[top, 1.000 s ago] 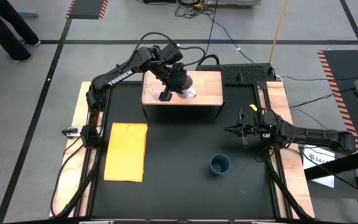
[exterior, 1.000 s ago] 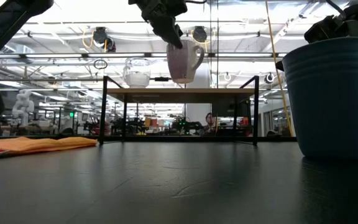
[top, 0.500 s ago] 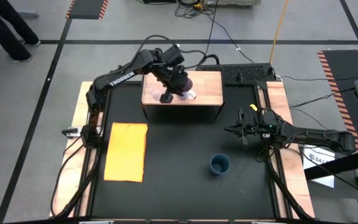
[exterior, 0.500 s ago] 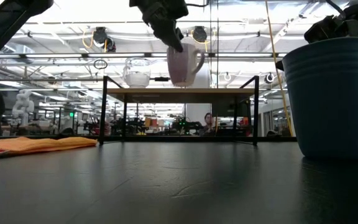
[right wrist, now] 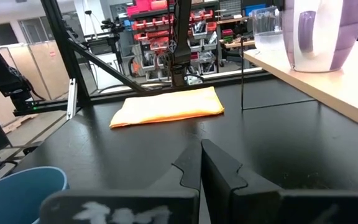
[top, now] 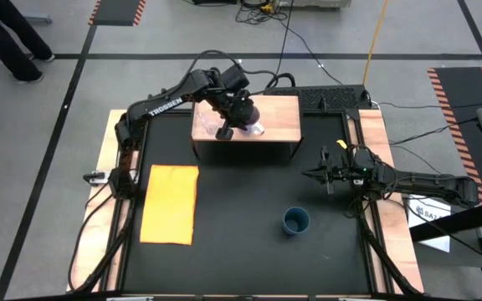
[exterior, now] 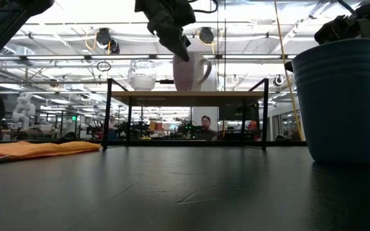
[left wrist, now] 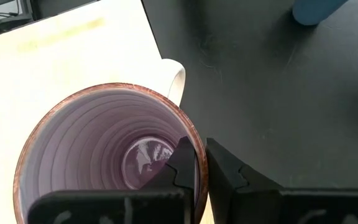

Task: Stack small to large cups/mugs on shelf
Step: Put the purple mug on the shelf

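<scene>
Dark teal-blue plastic cup (top: pixel 296 221) stands lower right of centre on the black worktop (top: pixel 249 226), near the right claw (top: pixel 322 176), which is shut w/ nothing in it. Upper centre, on the light-wood shelf on black legs (top: pixel 279 125), the left claw (top: pixel 239 113) pinches the light purple mug's (exterior: pixel 186 72) rim, just beside the small clear glass cup (exterior: pixel 142 75).

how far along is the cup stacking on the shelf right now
Partly done. The clear glass cup already stands on the shelf. In hand: the left gripper is shut on the rim of the purple mug, which is at the shelf top beside the glass; whether it rests there I cannot tell. Left: the blue cup sits on the black table, untouched, with the right gripper shut and idle nearby.
</scene>
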Robot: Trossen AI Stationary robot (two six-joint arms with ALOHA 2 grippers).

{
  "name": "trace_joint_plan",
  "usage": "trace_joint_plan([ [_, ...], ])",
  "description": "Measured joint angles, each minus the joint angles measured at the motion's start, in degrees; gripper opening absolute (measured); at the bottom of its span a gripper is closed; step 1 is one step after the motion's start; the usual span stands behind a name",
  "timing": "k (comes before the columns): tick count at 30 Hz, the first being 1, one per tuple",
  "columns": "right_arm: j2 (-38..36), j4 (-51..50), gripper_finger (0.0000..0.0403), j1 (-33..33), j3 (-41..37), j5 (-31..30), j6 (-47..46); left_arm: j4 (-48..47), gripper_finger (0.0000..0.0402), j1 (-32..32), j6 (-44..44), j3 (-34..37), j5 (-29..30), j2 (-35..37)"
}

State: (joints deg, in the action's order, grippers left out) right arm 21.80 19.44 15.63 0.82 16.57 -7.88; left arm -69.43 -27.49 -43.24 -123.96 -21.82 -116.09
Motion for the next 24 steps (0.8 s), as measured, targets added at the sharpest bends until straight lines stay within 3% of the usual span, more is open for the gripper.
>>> trace_joint_plan([
  [24,0.02,0.92,0.0000,-0.02,0.02,0.01,-0.04,0.67,0.0016,-1.09,0.30,0.13,-2.49,-0.09],
])
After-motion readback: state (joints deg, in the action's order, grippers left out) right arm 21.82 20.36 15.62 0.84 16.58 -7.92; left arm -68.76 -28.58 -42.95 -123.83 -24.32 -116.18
